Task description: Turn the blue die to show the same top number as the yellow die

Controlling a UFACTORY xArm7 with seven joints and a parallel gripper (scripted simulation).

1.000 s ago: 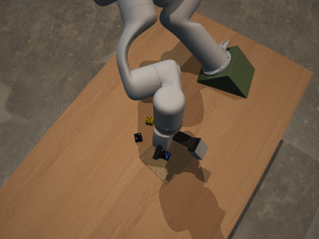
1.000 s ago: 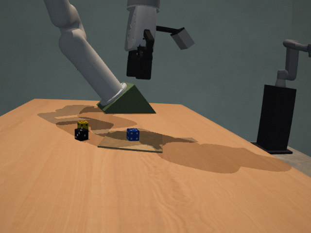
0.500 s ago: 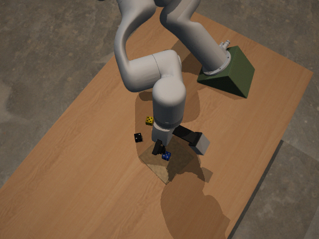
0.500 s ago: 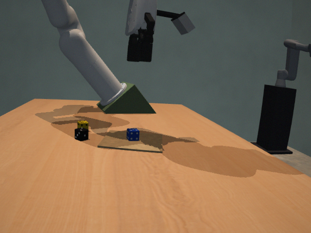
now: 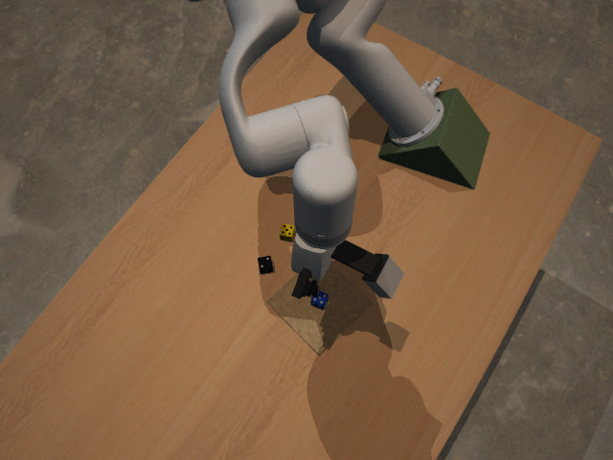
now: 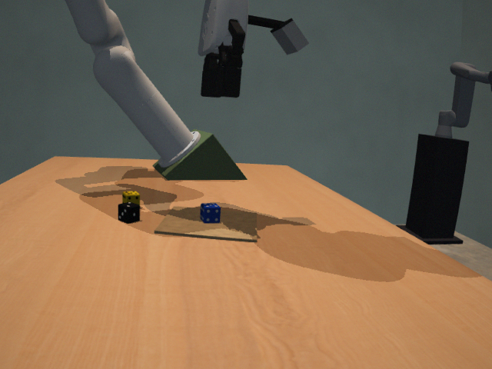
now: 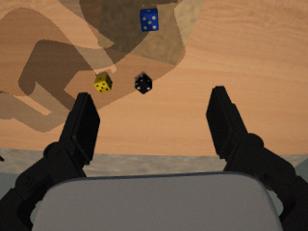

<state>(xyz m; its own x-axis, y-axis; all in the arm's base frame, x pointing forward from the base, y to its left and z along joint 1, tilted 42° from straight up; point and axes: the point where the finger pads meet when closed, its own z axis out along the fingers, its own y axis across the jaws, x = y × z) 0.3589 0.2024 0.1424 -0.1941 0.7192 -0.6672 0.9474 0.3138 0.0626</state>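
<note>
Black pincer (image 5: 305, 285) (image 6: 221, 77) (image 7: 151, 103) is spread, empty. Blue cubic die (image 5: 319, 299) (image 6: 210, 213) (image 7: 149, 20) sits on the tan square mat (image 5: 302, 329) (image 6: 238, 234) (image 7: 168, 45). Likely light, rigid, maybe slick; you'd best grip opposite side faces, centred.

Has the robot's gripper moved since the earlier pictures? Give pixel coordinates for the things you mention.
Yes: in the exterior view the gripper (image 5: 310, 286) (image 6: 221, 95) (image 7: 151, 103) has risen, now farther above the blue die (image 5: 319, 299) (image 6: 210, 213) (image 7: 149, 19).
</note>
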